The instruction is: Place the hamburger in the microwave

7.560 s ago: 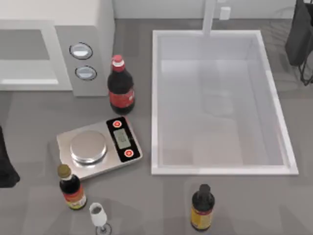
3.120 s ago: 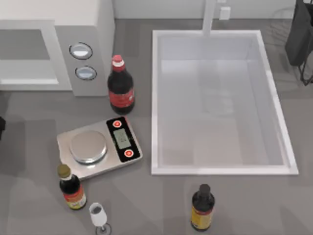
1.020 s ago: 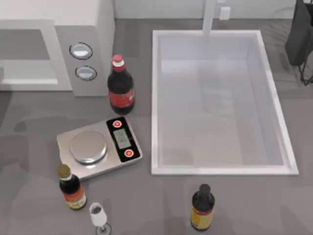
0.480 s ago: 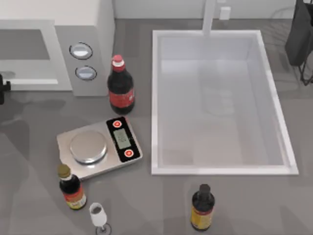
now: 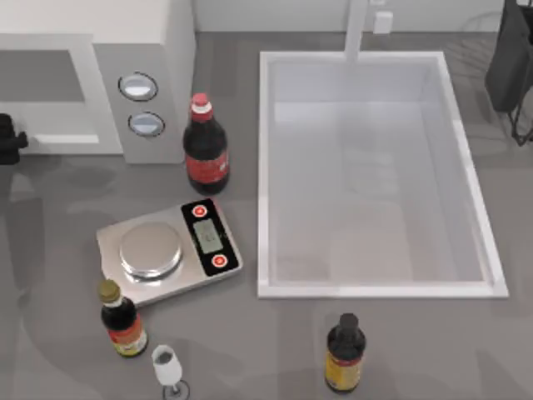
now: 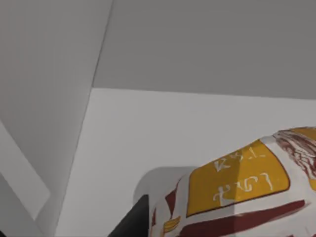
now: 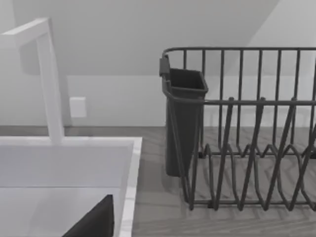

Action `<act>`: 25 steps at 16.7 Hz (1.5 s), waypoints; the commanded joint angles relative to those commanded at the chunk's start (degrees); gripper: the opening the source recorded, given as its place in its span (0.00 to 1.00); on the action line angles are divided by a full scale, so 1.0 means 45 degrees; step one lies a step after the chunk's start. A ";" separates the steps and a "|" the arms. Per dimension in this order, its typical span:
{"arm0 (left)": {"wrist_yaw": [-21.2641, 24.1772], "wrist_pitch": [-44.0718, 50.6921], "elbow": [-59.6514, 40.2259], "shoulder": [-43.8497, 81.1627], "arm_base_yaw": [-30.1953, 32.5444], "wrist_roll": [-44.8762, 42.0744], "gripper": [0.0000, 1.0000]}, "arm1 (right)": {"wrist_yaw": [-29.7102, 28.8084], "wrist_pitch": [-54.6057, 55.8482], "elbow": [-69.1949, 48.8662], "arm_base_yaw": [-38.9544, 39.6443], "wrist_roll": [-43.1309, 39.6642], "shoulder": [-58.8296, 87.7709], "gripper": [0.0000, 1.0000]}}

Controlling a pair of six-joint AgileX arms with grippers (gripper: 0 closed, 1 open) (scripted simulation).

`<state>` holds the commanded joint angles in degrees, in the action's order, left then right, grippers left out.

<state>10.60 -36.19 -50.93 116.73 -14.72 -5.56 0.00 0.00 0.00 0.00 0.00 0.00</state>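
The hamburger [image 6: 237, 197] (wrapped, yellow and dark red print) sits close under your left wrist camera, inside the white cavity of the microwave [image 5: 141, 50]. Your left tool [image 5: 8, 137] is at the microwave's opening; grip state cannot be told.

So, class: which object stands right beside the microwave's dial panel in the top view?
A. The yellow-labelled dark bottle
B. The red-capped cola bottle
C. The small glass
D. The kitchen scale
B: the red-capped cola bottle stands next to the microwave's dial panel.
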 joint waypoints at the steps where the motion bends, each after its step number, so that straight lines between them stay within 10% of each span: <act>1: 0.0258 -0.0756 0.0142 0.0183 0.0029 -0.0003 0.00 | 0.0000 0.0000 0.0000 0.0000 0.0000 0.0000 1.00; 15: 0.0880 -0.2867 0.0051 0.0845 0.0146 -0.0138 0.00 | 0.0000 0.0000 0.0000 0.0000 0.0000 0.0000 1.00; 25: 0.0499 -0.0355 -0.6337 0.4447 0.0988 0.0111 0.00 | 0.0000 0.0000 0.0000 0.0000 0.0000 0.0000 1.00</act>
<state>12.84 -37.78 -79.45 136.74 -10.27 -5.07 0.00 0.00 0.00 0.00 0.00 0.00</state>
